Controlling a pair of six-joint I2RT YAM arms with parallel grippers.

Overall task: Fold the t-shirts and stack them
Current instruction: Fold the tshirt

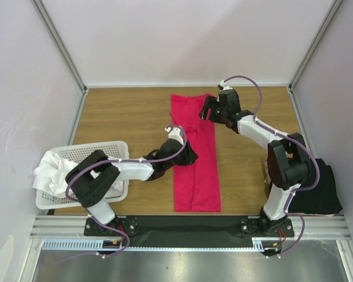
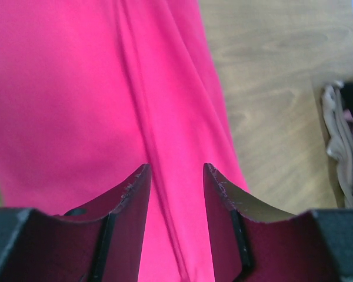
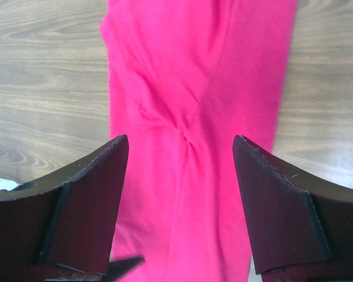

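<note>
A wooden table [image 1: 129,117] fills the floor of a booth with pale grey walls [image 1: 188,41] and bare metal posts [image 1: 62,44] in the far corners. A black strip [image 1: 182,223] runs along the near edge under both arm bases. At the near left stands a white perforated basket [image 1: 88,151] with crumpled white t-shirts [image 1: 50,170] spilling over its left rim. A black t-shirt [image 1: 320,194] lies folded on top of a stack at the near right, beside the right arm's base.

The crimson-pink t-shirt [image 1: 197,176] lies on the middle of the table, folded lengthwise into a long narrow strip from the far edge almost to the near edge. Its far end is creased, with a gathered twist of cloth.

The left gripper [image 2: 175,170] sits low over the strip's left side, about halfway along, with its jaws partly apart astride a raised fold and nothing pinched. The right gripper [image 3: 181,141] hovers above the far end with its jaws spread wide, holding nothing
</note>
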